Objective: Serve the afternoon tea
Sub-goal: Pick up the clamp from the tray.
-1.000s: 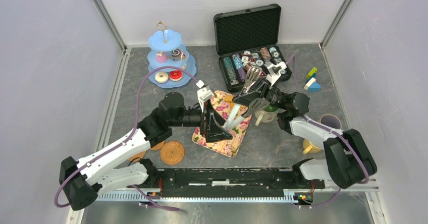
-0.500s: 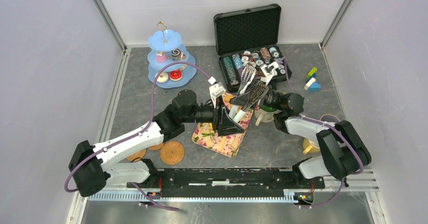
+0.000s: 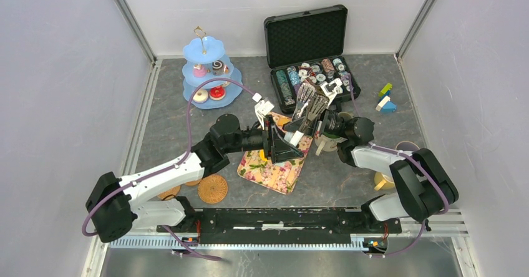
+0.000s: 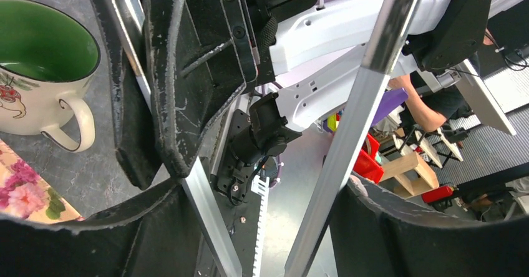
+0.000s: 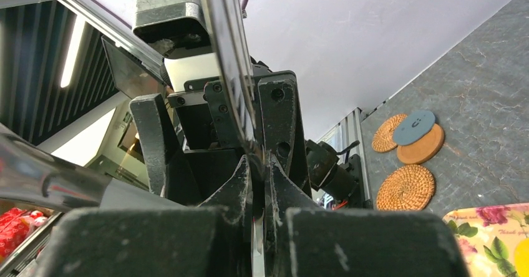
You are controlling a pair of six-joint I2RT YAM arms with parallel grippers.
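Tongs come first: shiny metal serving tongs [image 3: 305, 99], likely stiff, slick and springy, best pinched mid-arm. The right tool [image 5: 259, 168] is clamped on them, and the left tool [image 4: 265, 193] is apart around both arms. The green-lined white ceramic mug [image 4: 37, 71] looks breakable, so take it by the handle; it sits just beside the floral tray [image 3: 274, 171], with toy donuts [image 3: 209, 93] on the blue tiered stand [image 3: 209, 47]. Grey stone-look table [image 3: 349, 183], plain white walls.

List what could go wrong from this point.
1. The tongs are pinched only by the shut right gripper; the left gripper stands wide around both tong arms. A release now could drop them onto the floral tray.
2. Both wrists crowd above the green-lined mug; a swing could knock it.
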